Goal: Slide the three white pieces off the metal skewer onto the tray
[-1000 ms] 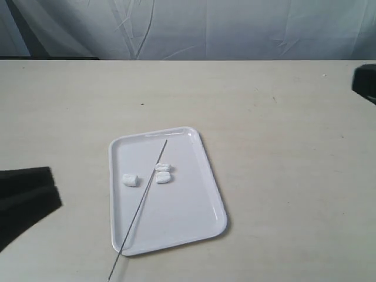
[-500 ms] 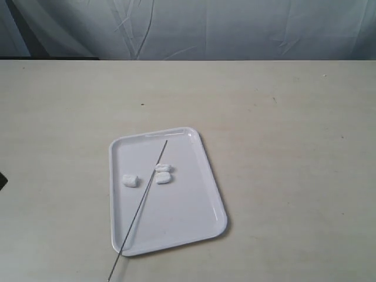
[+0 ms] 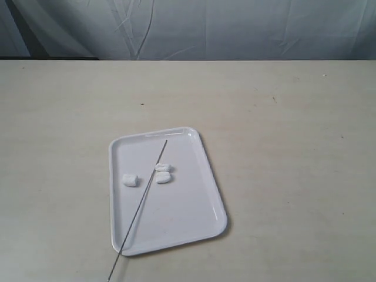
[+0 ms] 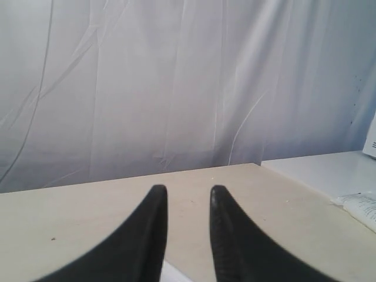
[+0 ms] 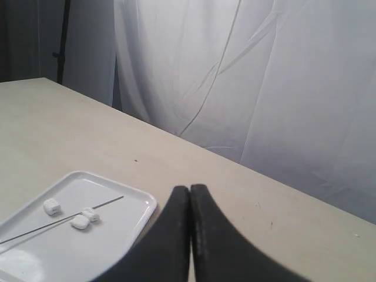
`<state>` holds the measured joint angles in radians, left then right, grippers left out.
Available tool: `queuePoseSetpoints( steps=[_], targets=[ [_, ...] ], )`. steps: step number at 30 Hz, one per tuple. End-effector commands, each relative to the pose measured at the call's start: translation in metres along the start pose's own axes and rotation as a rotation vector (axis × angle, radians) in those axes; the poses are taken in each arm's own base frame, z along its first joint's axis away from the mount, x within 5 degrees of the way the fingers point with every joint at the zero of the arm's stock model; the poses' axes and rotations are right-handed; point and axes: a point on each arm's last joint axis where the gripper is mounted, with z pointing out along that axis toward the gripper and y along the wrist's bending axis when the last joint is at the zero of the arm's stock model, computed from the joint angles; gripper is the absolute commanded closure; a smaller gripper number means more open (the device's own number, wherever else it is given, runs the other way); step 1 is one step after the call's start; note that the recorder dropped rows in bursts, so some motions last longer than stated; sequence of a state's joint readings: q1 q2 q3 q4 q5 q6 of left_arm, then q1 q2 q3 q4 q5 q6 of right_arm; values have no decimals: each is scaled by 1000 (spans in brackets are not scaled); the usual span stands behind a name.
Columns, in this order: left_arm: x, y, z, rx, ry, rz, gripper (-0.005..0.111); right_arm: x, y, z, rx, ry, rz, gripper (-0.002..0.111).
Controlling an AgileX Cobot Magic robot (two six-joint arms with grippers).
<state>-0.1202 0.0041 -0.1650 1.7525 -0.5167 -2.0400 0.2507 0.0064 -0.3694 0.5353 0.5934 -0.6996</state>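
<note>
The white tray (image 3: 194,222) lies on the table in the exterior view. Three white pieces rest loose on it: one (image 3: 130,180) left of the metal skewer (image 3: 141,204), two (image 3: 163,168) (image 3: 164,178) right of it. The skewer lies diagonally across the tray, its near end past the tray's rim. Neither arm shows in the exterior view. My left gripper (image 4: 187,189) is open, nothing between its fingers, high above the table. My right gripper (image 5: 190,188) is shut on nothing, away from the tray (image 5: 138,207), skewer (image 5: 64,222) and pieces (image 5: 51,206) (image 5: 80,221) (image 5: 90,214).
A pale curtain (image 3: 194,26) hangs behind the table's far edge. In the left wrist view a white surface (image 4: 329,173) with a plastic-wrapped item (image 4: 361,205) stands beyond the table's side.
The dark left arm at the exterior view's left edge and the dark right arm at the upper right edge have both pulled out of view. Tray, skewer and pieces have not moved.
</note>
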Motion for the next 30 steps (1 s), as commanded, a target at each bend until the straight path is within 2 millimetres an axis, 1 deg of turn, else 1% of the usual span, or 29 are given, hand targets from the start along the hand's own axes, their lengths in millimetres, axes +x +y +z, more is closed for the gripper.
queuePoseSetpoints(
  steps=[1,5,7,10,12,14,15,17,18,19,21,24,27,30],
  targets=[
    [1,1,0,-6,-4,-10,81,2,0,0,10,2,-5,109],
    [0,4,0,-38,-19,21,81,2,0,0,10,2,-5,109],
    [-1,7,0,-71,-35,36,81,-1,-3,0,37,-27,-11,109],
    [-7,16,-2,-174,-95,57,82,-5,-7,-1,87,-66,-36,109],
    [-13,23,-4,-257,-164,47,90,-5,-8,-1,99,-79,-37,109],
    [-18,30,-7,-337,-210,75,102,1,-10,3,120,-82,-19,109],
    [-19,32,-8,-372,-216,101,107,5,-11,6,143,-84,-9,109],
    [-20,36,-10,-430,-209,180,107,15,-19,11,269,-119,70,109],
    [-20,38,-11,-446,-209,175,107,18,-22,12,329,-137,114,109],
    [-19,39,-12,-469,-193,209,107,22,-26,13,407,-153,191,109],
    [-16,43,-13,-513,-138,258,107,25,-29,13,486,-146,262,109],
    [-4,47,-14,-551,-3,251,107,32,-30,14,539,-87,241,109],
    [6,49,-15,-560,113,244,107,44,-31,16,556,-37,224,109],
    [8,50,-15,-590,126,201,107,60,-33,18,583,24,234,109]
  ],
)
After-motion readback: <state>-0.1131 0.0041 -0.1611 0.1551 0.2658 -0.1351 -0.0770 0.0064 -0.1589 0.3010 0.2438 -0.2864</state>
